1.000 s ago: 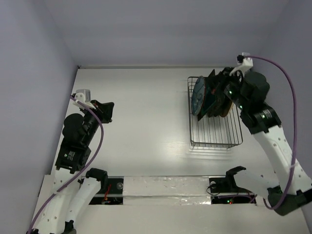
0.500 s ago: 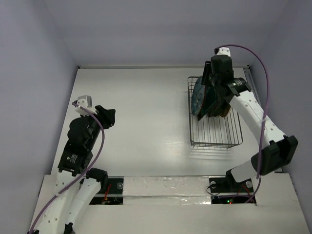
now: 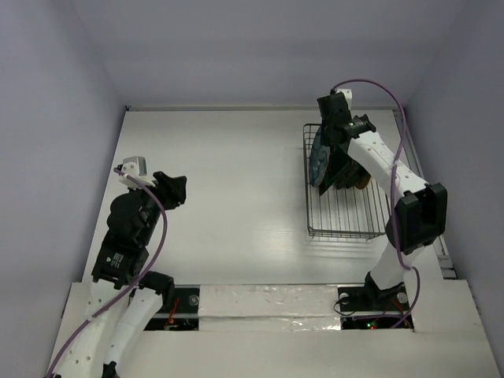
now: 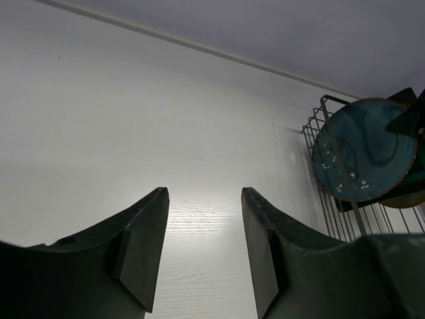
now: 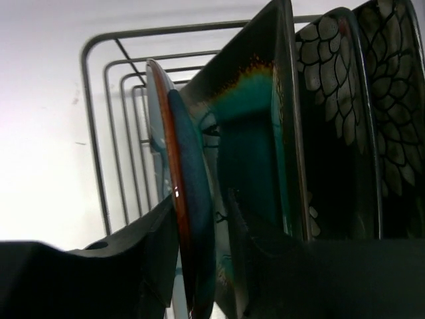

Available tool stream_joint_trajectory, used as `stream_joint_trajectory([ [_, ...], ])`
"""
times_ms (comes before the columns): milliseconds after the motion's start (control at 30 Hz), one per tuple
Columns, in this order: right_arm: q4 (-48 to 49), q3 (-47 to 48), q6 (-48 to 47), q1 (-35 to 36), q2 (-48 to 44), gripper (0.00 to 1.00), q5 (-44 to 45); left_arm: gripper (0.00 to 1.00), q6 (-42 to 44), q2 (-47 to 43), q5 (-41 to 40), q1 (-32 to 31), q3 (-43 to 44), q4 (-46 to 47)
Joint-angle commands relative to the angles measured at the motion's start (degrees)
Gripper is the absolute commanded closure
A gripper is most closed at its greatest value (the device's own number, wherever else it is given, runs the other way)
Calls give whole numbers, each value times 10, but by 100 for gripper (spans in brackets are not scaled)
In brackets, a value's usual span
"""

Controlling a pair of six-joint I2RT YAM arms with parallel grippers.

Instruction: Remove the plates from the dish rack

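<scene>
The dish rack (image 3: pixel 350 216) stands at the right of the table with the plates upright at its far end. The round teal plate (image 3: pixel 317 160) is the leftmost. Behind it stand the dark square plate with teal centre (image 5: pixel 249 113), the black flowered plate (image 5: pixel 332 100) and the tan plate (image 3: pixel 361 183). My right gripper (image 3: pixel 331 135) is open, its jaws straddling the top rim of the teal plate (image 5: pixel 189 199); the left finger is at the rim, and a small gap shows at the right finger. My left gripper (image 3: pixel 176 189) is open and empty over the left of the table.
The rack's near half (image 3: pixel 346 228) holds only wires. Its wire wall (image 5: pixel 93 133) rises just left of the teal plate. The left wrist view shows the teal plate (image 4: pixel 365 149) and the rack's side (image 4: pixel 330 212) far to the right. Grey walls close in the table.
My right arm swung from the rack's right side to above its far end, and the gripper came down over the teal plate's rim. The left arm shifted only slightly.
</scene>
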Motion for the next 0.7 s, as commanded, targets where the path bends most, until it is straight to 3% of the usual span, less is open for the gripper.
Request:
stream_joint_trajectory([
  [0,-13,37,-7,4,9,65,44,55,0,-7,-6,-5,2,18],
  [200,-17,47,-13,32,2,87,83,54,0,-11,-9,-5,4,19],
  [367,-41,86,-42,55,9,100,129,54,3,-18,-16,-10,5,18],
  [667,-56,159,-88,73,8,100,195,54,2,-21,-13,-10,3,17],
])
